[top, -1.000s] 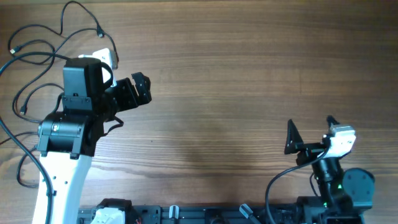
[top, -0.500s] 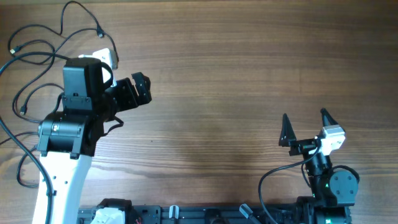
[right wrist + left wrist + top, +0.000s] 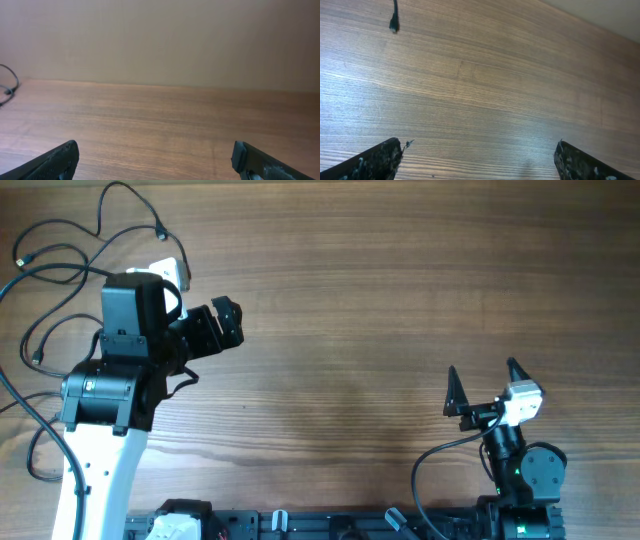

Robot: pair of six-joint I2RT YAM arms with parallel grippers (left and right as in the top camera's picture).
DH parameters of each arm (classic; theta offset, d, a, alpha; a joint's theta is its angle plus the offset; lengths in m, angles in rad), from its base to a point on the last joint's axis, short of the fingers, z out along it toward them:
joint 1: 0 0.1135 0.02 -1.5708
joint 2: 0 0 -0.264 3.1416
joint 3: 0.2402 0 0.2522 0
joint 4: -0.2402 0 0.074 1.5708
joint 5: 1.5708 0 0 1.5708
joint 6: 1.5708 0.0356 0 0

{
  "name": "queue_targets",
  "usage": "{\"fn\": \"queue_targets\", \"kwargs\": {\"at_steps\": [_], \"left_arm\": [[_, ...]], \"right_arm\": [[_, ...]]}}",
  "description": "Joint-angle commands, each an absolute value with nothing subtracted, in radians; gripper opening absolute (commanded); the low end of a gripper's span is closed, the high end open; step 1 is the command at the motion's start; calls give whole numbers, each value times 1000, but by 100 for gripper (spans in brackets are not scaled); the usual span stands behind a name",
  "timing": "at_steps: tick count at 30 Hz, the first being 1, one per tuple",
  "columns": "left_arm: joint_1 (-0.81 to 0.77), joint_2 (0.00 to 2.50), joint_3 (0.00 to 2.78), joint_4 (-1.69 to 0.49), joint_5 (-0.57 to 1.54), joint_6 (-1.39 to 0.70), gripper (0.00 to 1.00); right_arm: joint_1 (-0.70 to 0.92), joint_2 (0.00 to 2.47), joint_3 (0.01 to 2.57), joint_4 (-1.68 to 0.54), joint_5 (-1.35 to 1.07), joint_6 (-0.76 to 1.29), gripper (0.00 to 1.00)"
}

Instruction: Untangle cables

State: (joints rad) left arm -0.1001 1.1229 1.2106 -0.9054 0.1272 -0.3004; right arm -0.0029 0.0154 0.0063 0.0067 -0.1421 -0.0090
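The left fingers (image 3: 376,161) are spread wide with only bare wood grain between them; they hold nothing. The right fingers (image 3: 59,159) are likewise parted and empty, hovering well above the table (image 3: 380,300) near its front right edge. Seen from overhead, the left arm (image 3: 118,370) sits at the table's left side. The cables (image 3: 62,269) lie in loose black loops beyond and beside that arm, in the far left corner. One plug end (image 3: 394,22) rests on the wood ahead of the left fingers, well apart from them.
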Motion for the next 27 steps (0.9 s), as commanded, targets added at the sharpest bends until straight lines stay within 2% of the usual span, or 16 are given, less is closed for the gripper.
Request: {"fn": "queue_targets", "kwargs": {"at_steps": [1, 27], "left_arm": [[-105, 1128, 1212, -904, 118, -292, 100], [-105, 1128, 1212, -903, 118, -292, 100]], "right_arm": [[-8, 3, 5, 6, -151, -79, 100], [-8, 4, 6, -1, -76, -79, 100]]}}
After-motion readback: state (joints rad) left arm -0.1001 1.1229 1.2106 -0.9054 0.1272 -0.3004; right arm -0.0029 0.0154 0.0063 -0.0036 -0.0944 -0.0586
